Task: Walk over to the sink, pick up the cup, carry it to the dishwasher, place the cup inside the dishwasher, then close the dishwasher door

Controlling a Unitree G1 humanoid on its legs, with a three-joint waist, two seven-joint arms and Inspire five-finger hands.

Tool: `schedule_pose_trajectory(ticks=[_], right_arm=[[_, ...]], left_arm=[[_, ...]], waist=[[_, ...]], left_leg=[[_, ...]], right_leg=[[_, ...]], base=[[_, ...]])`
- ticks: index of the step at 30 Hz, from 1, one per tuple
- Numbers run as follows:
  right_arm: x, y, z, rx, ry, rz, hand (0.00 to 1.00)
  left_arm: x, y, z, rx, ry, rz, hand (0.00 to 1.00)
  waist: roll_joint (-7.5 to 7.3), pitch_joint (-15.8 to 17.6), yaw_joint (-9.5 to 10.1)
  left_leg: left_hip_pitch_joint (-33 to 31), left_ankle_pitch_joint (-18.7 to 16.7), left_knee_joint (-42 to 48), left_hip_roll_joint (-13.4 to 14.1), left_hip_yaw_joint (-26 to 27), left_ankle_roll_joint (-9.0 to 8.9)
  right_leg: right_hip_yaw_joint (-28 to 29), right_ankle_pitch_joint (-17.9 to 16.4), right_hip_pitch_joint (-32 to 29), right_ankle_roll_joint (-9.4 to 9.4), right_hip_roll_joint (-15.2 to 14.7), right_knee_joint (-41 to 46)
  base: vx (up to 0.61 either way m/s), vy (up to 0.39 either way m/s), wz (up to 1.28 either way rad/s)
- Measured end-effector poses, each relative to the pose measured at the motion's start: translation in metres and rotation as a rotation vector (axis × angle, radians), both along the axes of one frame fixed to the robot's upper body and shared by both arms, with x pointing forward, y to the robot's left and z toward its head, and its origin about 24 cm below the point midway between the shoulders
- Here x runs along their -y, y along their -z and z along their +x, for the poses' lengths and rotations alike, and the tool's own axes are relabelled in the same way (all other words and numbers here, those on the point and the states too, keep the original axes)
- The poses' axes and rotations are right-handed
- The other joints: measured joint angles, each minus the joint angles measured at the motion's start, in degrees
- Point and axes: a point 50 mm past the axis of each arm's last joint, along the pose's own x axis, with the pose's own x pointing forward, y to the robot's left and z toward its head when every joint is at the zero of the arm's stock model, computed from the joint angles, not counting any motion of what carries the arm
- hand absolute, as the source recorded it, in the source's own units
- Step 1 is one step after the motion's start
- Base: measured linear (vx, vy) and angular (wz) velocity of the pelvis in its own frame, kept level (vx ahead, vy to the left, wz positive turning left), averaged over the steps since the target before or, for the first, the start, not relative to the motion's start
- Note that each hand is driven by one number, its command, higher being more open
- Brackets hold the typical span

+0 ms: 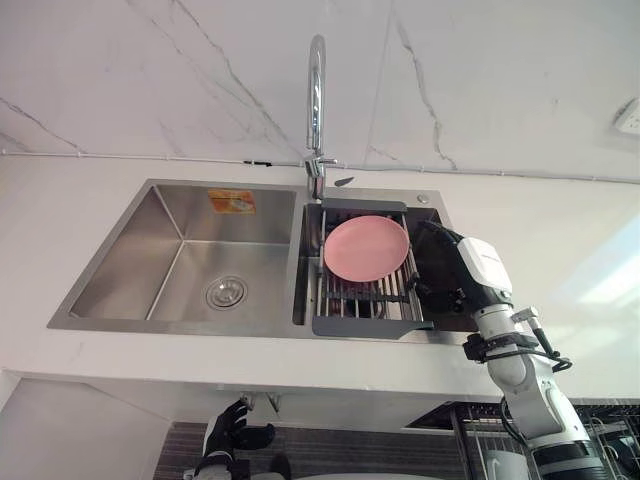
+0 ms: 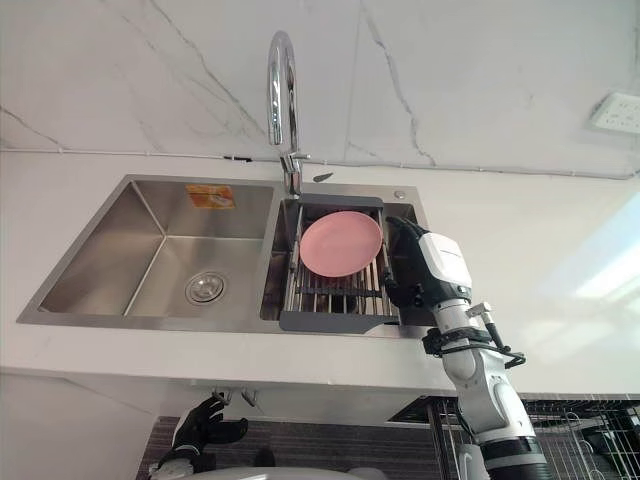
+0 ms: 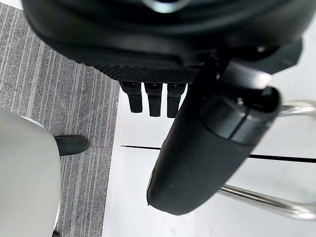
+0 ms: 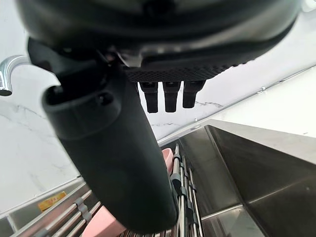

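**Entry: hazards (judged)**
- The right hand (image 1: 455, 270) closes on the wrong thing. It hangs just beside the rack (image 1: 365, 325), and a reach made without a sighted target could catch a rack bar or the rim of the pink plate (image 1: 366, 248).
- The plate is knocked. It lies loose on the rack bars, so a sideways sweep of the hand could push it off into the basin.
- The wrist clips the steel. The hand sits low at the right edge of the sink (image 1: 130, 260), so a careless lift could strike the basin wall or the tabletop (image 1: 560, 260).
- The faucet (image 1: 316, 90) stands behind the rack, well apart from the hand, so the risk there is small.

**Entry: cup**
- Location: cannot be told. The left basin shows its drain (image 1: 226, 292), and the right basin carries the rack and plate.
- Likeliest place, as a judgement: the strip of right basin beside the rack, which the right hand covers from the head camera.
- Relation to the fingers: not established. Past the fingers (image 4: 170, 98) the right wrist view gives rack bars, a sliver of pink plate and steel wall.

**Entry: right hand**
- The fingers are straight and set wide of the thumb, holding nothing.

**Entry: left hand (image 1: 230, 430)**
- It is low, under the front edge of the tabletop, with fingers (image 3: 154, 101) relaxed and empty.

**Entry: wire basket (image 1: 600, 430)**
- It is below the tabletop at the robot's right, presumably the dishwasher's.
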Motion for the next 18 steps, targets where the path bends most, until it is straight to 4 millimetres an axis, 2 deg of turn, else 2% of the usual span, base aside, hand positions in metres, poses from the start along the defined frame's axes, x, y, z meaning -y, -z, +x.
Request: schedule_pose_trajectory(ticks=[5, 18], right_arm=[[-0.002, -0.002, 0.007, 0.008, -0.011, -0.035, 0.9], [-0.01, -0.001, 0.015, 0.01, -0.042, -0.113, 0.9]], left_arm=[[0.003, 0.0, 0.001, 0.002, 0.005, -0.006, 0.9], [0.004, -0.001, 0.004, 0.015, 0.024, -0.017, 0.9]], waist=[[0.94, 0.67, 0.07], [1.16, 1.32, 0.24]], left_leg=[[-0.21, 0.06, -0.01, -0.25, -0.42, 0.07], [-1.72, 0.17, -0.04, -0.65, -2.55, 0.15]], right_leg=[[-0.45, -0.02, 0.03, 0.02, -0.18, -0.06], [-2.59, -0.04, -0.12, 0.06, -0.39, -0.62]], base=[[-0.02, -0.008, 0.04], [-0.01, -0.02, 0.09]])
